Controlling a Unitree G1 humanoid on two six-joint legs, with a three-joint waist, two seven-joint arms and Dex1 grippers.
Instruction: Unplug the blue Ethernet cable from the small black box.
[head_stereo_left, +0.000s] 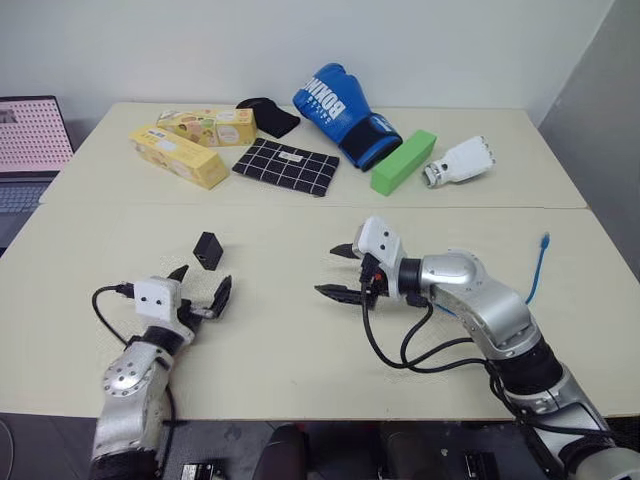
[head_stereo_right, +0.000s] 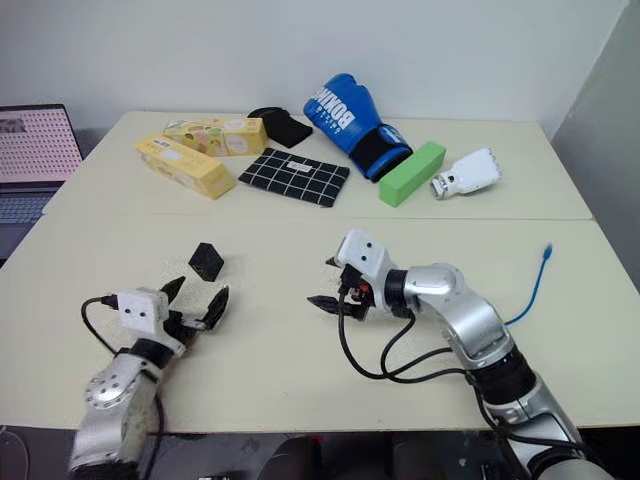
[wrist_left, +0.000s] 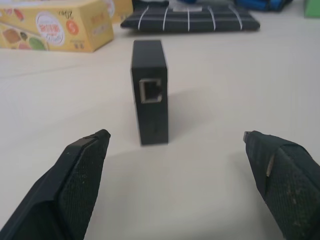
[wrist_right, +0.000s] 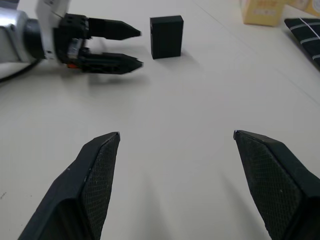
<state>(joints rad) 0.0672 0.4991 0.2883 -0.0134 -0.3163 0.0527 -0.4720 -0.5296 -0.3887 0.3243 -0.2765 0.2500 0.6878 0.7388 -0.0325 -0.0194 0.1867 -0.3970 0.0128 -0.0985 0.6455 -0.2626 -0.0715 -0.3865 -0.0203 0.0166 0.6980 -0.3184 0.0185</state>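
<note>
The small black box (head_stereo_left: 208, 250) stands on edge on the cream table, left of centre, and the port in its side (wrist_left: 150, 91) is bare. My left gripper (head_stereo_left: 203, 285) sits just in front of the box, open, with the box beyond its fingertips and untouched. The blue Ethernet cable (head_stereo_left: 540, 268) lies far off near the table's right edge, its plug end free on the table, and it runs on behind my right arm. Near the table's middle, my right gripper (head_stereo_left: 328, 270) is open and empty, pointing left toward the box (wrist_right: 166, 36) and the left gripper (wrist_right: 141, 48).
Along the back of the table lie two yellow cartons (head_stereo_left: 178, 155), a black grid-patterned cloth (head_stereo_left: 285, 167), a black pouch (head_stereo_left: 268, 115), a blue boxing glove (head_stereo_left: 345, 110), a green block (head_stereo_left: 403, 160) and a white plastic hand (head_stereo_left: 460, 160). A laptop (head_stereo_left: 30, 140) stands off the left edge.
</note>
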